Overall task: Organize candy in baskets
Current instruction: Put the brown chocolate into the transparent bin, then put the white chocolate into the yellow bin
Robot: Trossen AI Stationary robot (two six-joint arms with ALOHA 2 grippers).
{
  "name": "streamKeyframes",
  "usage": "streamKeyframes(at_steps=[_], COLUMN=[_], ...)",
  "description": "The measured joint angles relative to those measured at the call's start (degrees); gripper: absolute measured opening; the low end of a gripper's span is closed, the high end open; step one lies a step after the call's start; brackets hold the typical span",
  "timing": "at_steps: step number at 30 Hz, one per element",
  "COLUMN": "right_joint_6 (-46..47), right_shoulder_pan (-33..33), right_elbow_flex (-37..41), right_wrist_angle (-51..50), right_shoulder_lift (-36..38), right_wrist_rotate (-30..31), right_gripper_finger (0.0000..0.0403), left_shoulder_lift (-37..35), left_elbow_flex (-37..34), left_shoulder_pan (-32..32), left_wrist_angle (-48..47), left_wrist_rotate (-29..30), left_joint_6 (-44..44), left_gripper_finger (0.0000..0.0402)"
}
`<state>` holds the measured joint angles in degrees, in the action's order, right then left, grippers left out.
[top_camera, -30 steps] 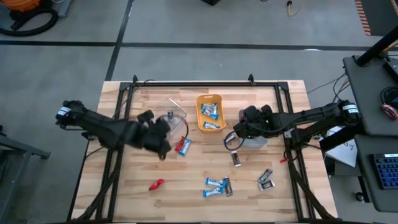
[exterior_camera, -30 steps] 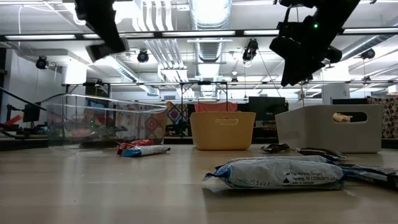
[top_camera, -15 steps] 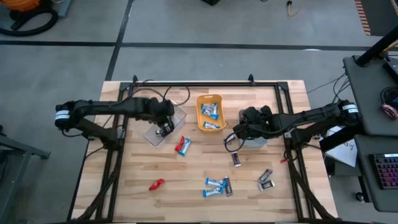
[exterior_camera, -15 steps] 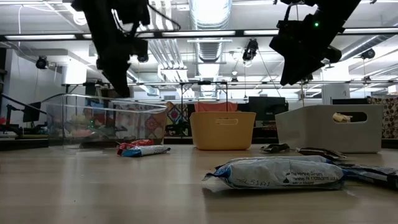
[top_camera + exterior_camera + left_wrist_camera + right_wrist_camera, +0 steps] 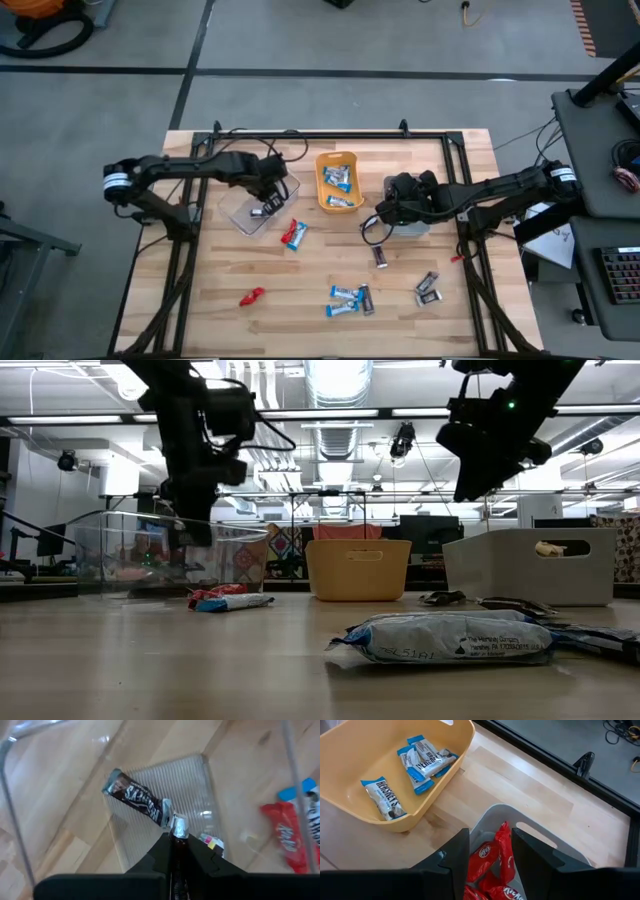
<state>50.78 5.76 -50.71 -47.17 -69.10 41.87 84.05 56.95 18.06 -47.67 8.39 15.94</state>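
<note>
Left end effector (image 5: 177,837) has dropped into clear basket (image 5: 262,199), clenched on dark candy (image 5: 137,797) w/ light, crinkly, slippery wrapper; pinch end-crimp.

Overhead, table-level, two close wrist views.

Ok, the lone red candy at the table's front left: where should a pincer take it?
Across the middle of the red candy, from straight above, fingers on its two long sides: it lies flat on the bare table with nothing close. The left pincer, shut on a dark candy in the clear basket, is nearer.
</note>
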Motion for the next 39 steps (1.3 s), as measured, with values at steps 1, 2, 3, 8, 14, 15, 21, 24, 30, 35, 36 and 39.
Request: streamKeyframes(at_steps=[1,2,3,8,14,15,21,24,30,35,36,39], right_joint_6=[0.0,0.0,0.0,-0.5,-0.6,-0.6,-0.9,-1.6,-5.1,-8.0,-8.6,-11.2], right_shoulder_pan=[0.0,0.0,0.0,0.0,0.0,0.0,0.0,0.1,2.0,5.6,6.7,9.7], right_elbow_flex=[0.1,0.1,0.1,0.1,-0.2,-0.2,-0.8,-1.7,-4.4,-6.8,-7.2,-8.0], right_wrist_angle=[0.0,0.0,0.0,0.0,0.0,0.0,0.0,0.0,0.0,0.5,0.7,2.5], right_shoulder_lift=[0.0,0.0,0.0,0.0,0.0,0.0,0.0,0.0,0.0,0.0,0.0,0.0], right_wrist_rotate=[0.0,0.0,0.0,-0.2,-0.3,-0.3,-0.6,-2.0,-6.3,-7.9,-7.9,-9.5], right_gripper_finger=[0.0137,0.0137,0.0138,0.0146,0.0157,0.0158,0.0162,0.0159,0.015,0.0141,0.0139,0.0135], left_shoulder_lift=[0.8,1.4,2.0,3.0,2.8,2.8,2.6,2.1,-2.5,-9.3,-10.6,-13.8], left_elbow_flex=[0.0,0.0,0.0,0.0,0.0,0.0,0.0,0.2,1.3,1.5,1.5,1.5], left_shoulder_pan=[0.0,0.0,0.0,0.0,0.0,0.0,0.0,-0.1,-3.2,-8.9,-10.5,-15.5], left_wrist_angle=[0.2,0.3,0.2,0.4,0.6,0.6,0.6,-0.2,0.9,5.8,6.9,10.1], left_wrist_rotate=[0.0,0.1,0.1,0.1,0.1,0.2,0.2,0.2,0.2,0.2,0.2,2.1], left_joint_6=[0.0,0.0,0.0,0.1,0.2,0.2,0.1,0.0,0.2,0.5,0.7,1.4], left_gripper_finger=[0.0012,0.0013,0.0014,0.0025,0.0051,0.0055,0.0078,0.0083,0.0084,0.0084,0.0084,0.0084])
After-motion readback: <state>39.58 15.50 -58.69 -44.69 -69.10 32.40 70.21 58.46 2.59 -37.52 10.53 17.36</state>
